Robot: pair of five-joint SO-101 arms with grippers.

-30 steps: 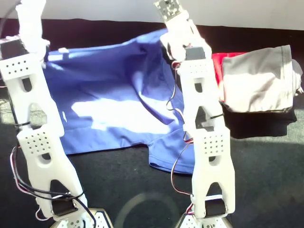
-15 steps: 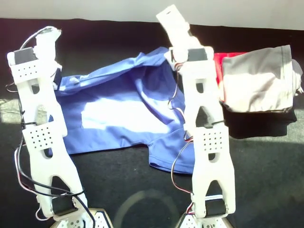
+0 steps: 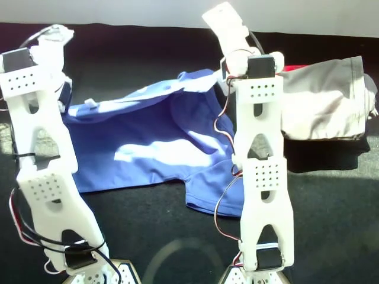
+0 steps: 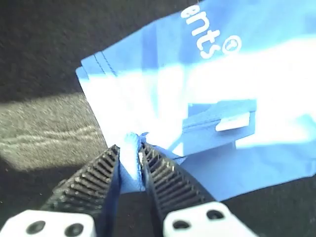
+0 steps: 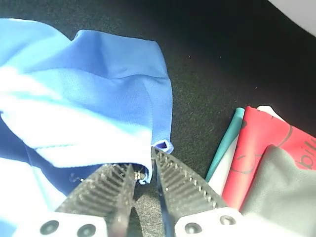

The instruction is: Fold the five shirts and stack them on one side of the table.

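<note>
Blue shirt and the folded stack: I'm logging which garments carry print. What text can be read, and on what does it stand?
Blue shirt: white lettering with a small round sign after it. The frame cuts it off, so no whole word reads.
Red shirt: dark lettering, cut off by the frame beside the grey shirt. It is not readable.
High view: no legible print.

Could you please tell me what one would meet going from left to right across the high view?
left arm → blue shirt → right arm → stack of folded shirts, a grey one on top
</note>
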